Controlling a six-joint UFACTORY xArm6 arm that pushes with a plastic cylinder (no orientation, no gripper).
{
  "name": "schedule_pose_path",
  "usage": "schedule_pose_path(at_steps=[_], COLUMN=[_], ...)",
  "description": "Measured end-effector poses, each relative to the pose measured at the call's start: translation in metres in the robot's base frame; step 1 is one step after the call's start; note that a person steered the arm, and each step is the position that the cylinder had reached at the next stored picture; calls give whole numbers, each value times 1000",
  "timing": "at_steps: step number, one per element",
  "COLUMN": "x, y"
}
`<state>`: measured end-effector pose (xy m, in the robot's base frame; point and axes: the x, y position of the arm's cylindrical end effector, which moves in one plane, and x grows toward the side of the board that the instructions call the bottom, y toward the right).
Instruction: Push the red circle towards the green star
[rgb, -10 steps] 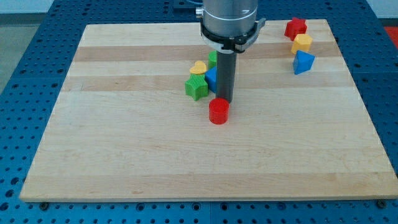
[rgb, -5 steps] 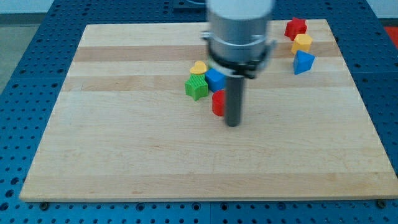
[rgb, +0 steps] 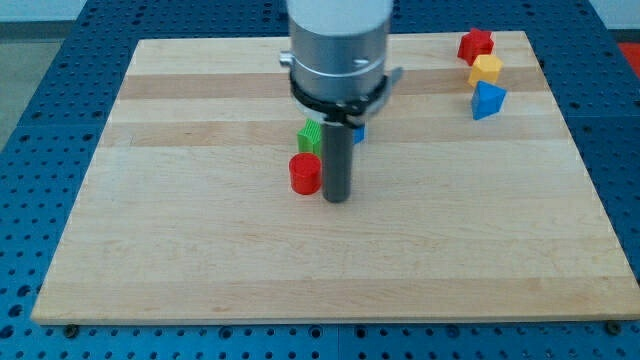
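The red circle (rgb: 305, 173) lies near the middle of the wooden board. My tip (rgb: 337, 198) stands right next to it on its right side, touching or nearly so. The green star (rgb: 311, 138) sits just above the red circle, close to it and partly hidden by the rod. A blue block (rgb: 358, 131) peeks out to the right of the rod; its shape is hidden.
At the board's top right stand a red block (rgb: 476, 44), a yellow block (rgb: 486, 69) and a blue block (rgb: 487, 100) in a column. The arm's wide grey body (rgb: 338, 50) covers the blocks behind the rod. The board edge (rgb: 330, 318) runs along the view's bottom.
The tip swung around the red circle's right side and moved left, pushing the circle left to a spot just below the green star. The yellow heart is now hidden behind the arm.
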<state>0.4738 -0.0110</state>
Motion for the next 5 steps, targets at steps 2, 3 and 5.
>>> schedule_pose_path(at_steps=[2, 3, 5], x=[-35, 4, -51], y=[-57, -92, -114])
